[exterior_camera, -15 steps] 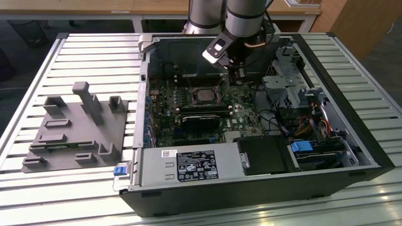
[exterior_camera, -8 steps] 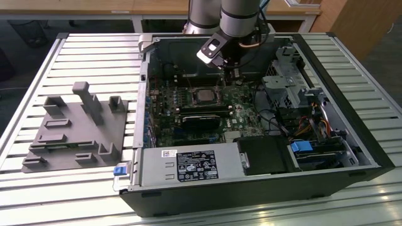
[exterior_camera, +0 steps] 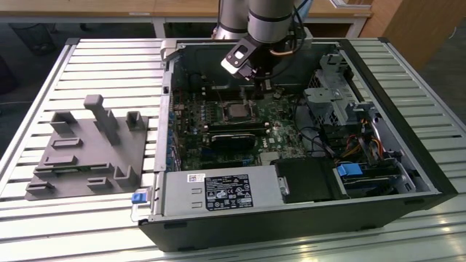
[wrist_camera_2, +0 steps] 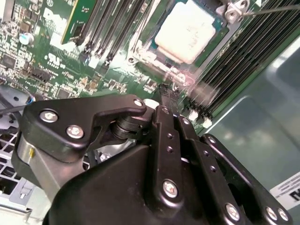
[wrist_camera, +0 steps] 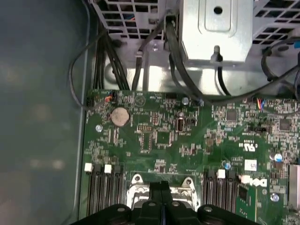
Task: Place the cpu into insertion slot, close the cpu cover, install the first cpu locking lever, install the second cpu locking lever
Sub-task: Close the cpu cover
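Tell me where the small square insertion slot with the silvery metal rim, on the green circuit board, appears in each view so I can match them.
Exterior view: the insertion slot sits mid-board inside the open black computer case.
First wrist view: partly behind the black gripper, silvery rim showing either side.
Second wrist view: just beyond the gripper, slot holding the pale square cpu.
Shared landmark: long black memory slots flanking it.
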Motion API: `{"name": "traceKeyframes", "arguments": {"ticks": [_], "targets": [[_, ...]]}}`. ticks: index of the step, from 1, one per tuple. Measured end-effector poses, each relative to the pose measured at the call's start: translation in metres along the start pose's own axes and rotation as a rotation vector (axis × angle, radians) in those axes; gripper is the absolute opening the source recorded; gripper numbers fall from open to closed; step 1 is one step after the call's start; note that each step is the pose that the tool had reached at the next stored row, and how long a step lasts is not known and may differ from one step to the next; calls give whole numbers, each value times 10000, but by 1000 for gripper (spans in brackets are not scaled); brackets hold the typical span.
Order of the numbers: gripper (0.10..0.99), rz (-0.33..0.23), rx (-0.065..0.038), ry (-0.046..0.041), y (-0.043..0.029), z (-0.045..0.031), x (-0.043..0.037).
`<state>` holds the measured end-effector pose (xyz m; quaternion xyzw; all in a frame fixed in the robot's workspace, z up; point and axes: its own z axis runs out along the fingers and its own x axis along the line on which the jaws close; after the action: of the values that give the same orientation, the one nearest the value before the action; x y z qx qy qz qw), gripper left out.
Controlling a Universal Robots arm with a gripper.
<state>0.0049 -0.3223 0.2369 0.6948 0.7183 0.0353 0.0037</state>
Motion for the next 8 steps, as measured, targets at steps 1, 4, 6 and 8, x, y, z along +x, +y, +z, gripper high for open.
{"name": "traceKeyframes", "arguments": {"ticks": [1,4,6,8], "targets": [[106,1,0,0,-14,-1,1],[106,1,0,-1,-53,-3,2],[106,1,1,0,-77,-4,3],[106,1,0,-1,-112,-3,3]]}}
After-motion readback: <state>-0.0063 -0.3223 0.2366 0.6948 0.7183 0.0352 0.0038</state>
